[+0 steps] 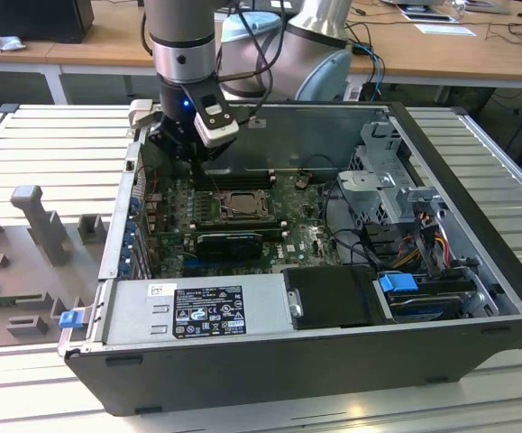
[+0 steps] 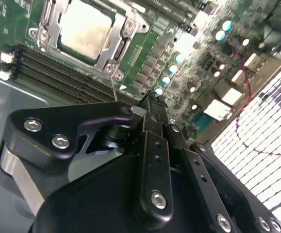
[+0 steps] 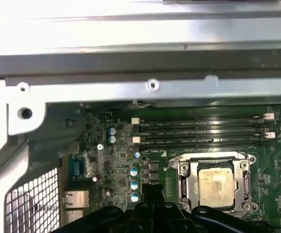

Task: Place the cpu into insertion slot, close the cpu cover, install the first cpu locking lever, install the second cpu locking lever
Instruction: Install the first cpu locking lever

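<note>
The cpu (image 3: 215, 183) lies in the insertion slot (image 3: 181, 180), its pale silver top (image 2: 84, 28) showing in both wrist views. The cpu cover (image 3: 243, 187) lies flat around it as a silvery frame (image 2: 115, 46). A thin metal lever rod (image 2: 113, 86) runs from the socket's corner toward my fingertips. My gripper (image 2: 150, 103) is shut with nothing held between its black fingers (image 3: 150, 191). In the exterior view the gripper (image 1: 184, 153) hangs inside the open computer case, a little beyond the socket (image 1: 232, 206) and toward the view's left.
Long black memory slots (image 3: 201, 132) run beside the socket. The case's metal wall (image 3: 150, 85) stands close behind them. A black card (image 1: 229, 242) lies on the near side of the socket. Drive bays and cables (image 1: 405, 225) fill the exterior view's right.
</note>
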Motion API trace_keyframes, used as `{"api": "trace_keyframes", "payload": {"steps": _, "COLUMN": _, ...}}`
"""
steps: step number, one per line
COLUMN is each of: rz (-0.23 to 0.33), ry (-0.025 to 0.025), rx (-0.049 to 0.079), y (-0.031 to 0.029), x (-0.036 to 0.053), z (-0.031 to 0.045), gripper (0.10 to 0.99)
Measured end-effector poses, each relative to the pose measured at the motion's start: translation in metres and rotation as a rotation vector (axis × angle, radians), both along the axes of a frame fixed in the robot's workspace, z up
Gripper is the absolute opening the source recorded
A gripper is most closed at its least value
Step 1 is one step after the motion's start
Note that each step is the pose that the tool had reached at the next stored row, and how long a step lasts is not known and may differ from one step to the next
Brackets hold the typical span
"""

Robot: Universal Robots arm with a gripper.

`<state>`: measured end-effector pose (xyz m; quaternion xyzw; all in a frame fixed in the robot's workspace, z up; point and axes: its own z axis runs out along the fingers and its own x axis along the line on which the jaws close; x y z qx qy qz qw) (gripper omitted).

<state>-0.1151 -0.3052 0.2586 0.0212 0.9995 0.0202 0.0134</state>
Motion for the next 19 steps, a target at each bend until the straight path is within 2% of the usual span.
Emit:
{"api": "trace_keyframes", "payload": {"steps": 1, "rz": 0.003, "ry": 0.0, "rx": 0.0, "y": 0.005, "x": 0.0, "z": -0.0006, "gripper": 0.106}}
{"api": "trace_keyframes", "payload": {"steps": 6, "rz": 0.012, "ry": 0.0, "rx": 0.0, "y": 0.0175, "x": 0.0006, "z": -0.0021, "gripper": 0.106}}
{"api": "trace_keyframes", "payload": {"steps": 9, "rz": 0.018, "ry": 0.0, "rx": 0.0, "y": 0.0185, "x": 0.0072, "z": -0.0023, "gripper": 0.106}}
{"api": "trace_keyframes", "payload": {"steps": 12, "rz": 0.023, "ry": 0.0001, "rx": 0.0, "y": 0.0188, "x": 0.0195, "z": -0.0025, "gripper": 0.106}}
{"api": "trace_keyframes", "payload": {"steps": 13, "rz": 0.026, "ry": 0.0001, "rx": 0.0, "y": 0.0188, "x": 0.0287, "z": -0.003, "gripper": 0.106}}
{"api": "trace_keyframes", "payload": {"steps": 16, "rz": 0.031, "ry": 0.0003, "rx": 0.0, "y": 0.0188, "x": 0.0443, "z": -0.004, "gripper": 0.106}}
{"api": "trace_keyframes", "payload": {"steps": 19, "rz": 0.035, "ry": 0.0004, "rx": 0.001, "y": 0.0188, "x": 0.0561, "z": -0.0046, "gripper": 0.106}}
